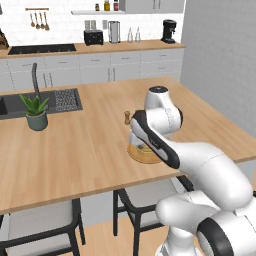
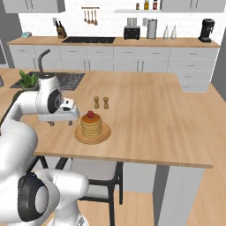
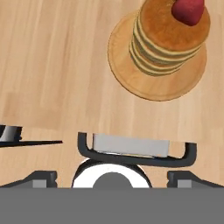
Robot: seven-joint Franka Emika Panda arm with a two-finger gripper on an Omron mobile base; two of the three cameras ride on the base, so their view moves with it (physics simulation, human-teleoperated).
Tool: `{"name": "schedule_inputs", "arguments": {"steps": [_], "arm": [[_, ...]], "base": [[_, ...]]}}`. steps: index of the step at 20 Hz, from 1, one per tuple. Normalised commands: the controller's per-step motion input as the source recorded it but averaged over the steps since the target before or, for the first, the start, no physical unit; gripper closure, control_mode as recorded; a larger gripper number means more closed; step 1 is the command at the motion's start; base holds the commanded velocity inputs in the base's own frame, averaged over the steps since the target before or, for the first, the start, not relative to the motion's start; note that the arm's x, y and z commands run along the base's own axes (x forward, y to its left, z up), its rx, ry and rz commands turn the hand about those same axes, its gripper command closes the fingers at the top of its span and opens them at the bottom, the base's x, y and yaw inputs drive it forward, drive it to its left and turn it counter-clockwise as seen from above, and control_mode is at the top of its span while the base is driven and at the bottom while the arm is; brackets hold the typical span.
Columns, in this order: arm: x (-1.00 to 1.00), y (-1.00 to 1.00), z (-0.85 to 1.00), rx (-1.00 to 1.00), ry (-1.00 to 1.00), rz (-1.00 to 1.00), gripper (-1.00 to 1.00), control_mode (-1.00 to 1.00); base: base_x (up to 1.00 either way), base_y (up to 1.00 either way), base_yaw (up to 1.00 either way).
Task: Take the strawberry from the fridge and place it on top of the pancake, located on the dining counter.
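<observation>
The strawberry [image 2: 90, 114] sat on top of the pancake [image 2: 91, 125], a small dark-red berry resting on the uppermost golden round; from the hand view it [image 3: 188, 11] lay toward one side of the stack's top rather than dead centre. The pancake stack stood on its flat tan plate [image 2: 80, 136], and the plate rested on the dining counter [image 2: 145, 119], near the front edge above a black-framed stool [image 2: 110, 176].

The gripper [image 2: 62, 122] hung just beside the plate, apart from the stack, with nothing between its fingers. Its fingers [image 3: 41, 178] stood spread wide at the lower edge of the hand view, empty. In the left base view the arm covered most of the plate [image 1: 137, 154], so the berry could not be made out there.

Two small brown shakers [image 2: 101, 102] stood just behind the plate. Farther off on the same counter were a potted plant [image 1: 36, 111] and a dark sink [image 1: 47, 101] with a curved faucet [image 1: 35, 77]. Along the far wall ran a grey-cabinet counter [image 2: 132, 43] bearing a toaster [image 2: 131, 32] and a coffee machine [image 2: 206, 30].
</observation>
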Motion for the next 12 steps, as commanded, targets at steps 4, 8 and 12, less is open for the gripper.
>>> {"name": "schedule_inputs", "arguments": {"steps": [4, 8, 12], "arm": [[-0.71, 0.79, 0.0, 0.0, 0.0, -0.06, -1.0, -1.0], [-0.64, 0.49, -0.37, -0.07, 0.01, -0.05, -1.0, -1.0], [-0.09, 0.29, -0.28, -0.08, 0.1, -0.02, -1.0, -1.0]], "base": [[0.0, 0.0, 0.0], [0.0, 0.0, 0.0], [0.0, 0.0, 0.0]]}}
